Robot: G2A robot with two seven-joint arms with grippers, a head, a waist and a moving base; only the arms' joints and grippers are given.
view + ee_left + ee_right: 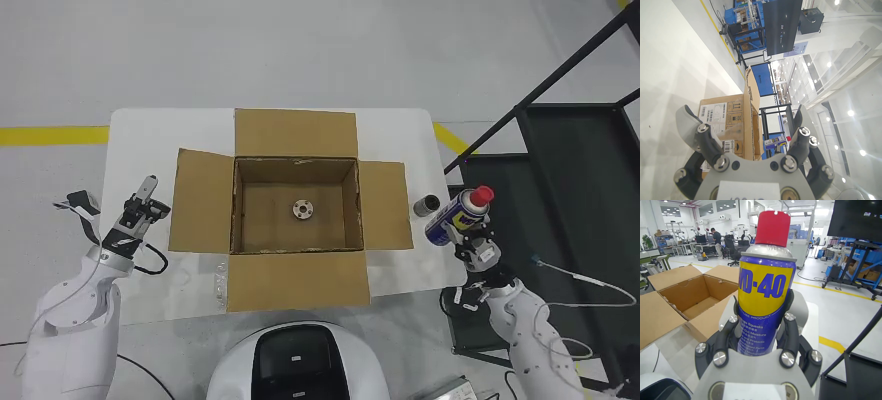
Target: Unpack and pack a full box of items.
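Right gripper (472,240) is clamped on the spray can (458,214), tilted just right of the box (385,205). Left gripper (147,203) is apart, left of the box. Likely unpacking; next, stand the can on the table (130,130), clear of the grey cylinder (426,204).

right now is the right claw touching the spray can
Touching. In the right wrist view the right claw is shut on the spray can, with a finger pressed against each side.
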